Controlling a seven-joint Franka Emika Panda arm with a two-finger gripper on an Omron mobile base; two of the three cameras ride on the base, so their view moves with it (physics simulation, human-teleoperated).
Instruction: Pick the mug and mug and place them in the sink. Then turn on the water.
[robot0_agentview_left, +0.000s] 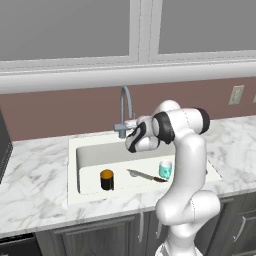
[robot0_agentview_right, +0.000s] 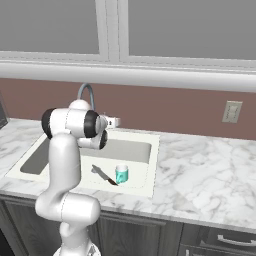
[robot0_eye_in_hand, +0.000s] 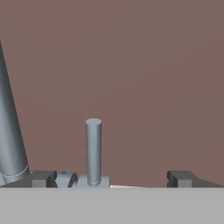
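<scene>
**Jaws wide open at the faucet lever, both mugs in the sink**

Gripper (robot0_eye_in_hand: 109, 180) sits at the faucet base, pointing toward the brown back wall (robot0_eye_in_hand: 144, 65). Jaws stand wide apart, nothing held between them. In the hand view the two dark fingertips (robot0_eye_in_hand: 43, 178) rise at the bottom, one near the left, one toward the right. The upright grey lever (robot0_eye_in_hand: 93, 151) stands between them, closer to the left tip, not touching either. The faucet (robot0_eye_in_hand: 9, 131) stem rises just left of the left tip.

Left base view: the gripper (robot0_agentview_left: 126, 131) is level with the faucet (robot0_agentview_left: 125, 107) base, arm bent over the sink (robot0_agentview_left: 75, 150). Contact with the lever cannot be told from here. No stream visible from the spout.

Black mug (robot0_agentview_left: 107, 179) with orange inside stands upright on the sink floor, left of centre. Teal mug (robot0_agentview_left: 165, 169) with white inside stands upright toward the right of the basin, partly behind the arm. A knife (robot0_agentview_left: 145, 175) lies flat between the two mugs, its dark handle end near the teal mug, apart from the black one.

Right base view: teal mug (robot0_agentview_right: 121, 174) upright in the sink (robot0_agentview_right: 150, 170), knife (robot0_agentview_right: 104, 175) just beside it. Faucet (robot0_agentview_right: 87, 95) arches behind the arm. White-grey marble countertop (robot0_agentview_right: 210, 175) surrounds the basin. A wall outlet (robot0_agentview_right: 232, 111) sits on the back wall to the right.
</scene>
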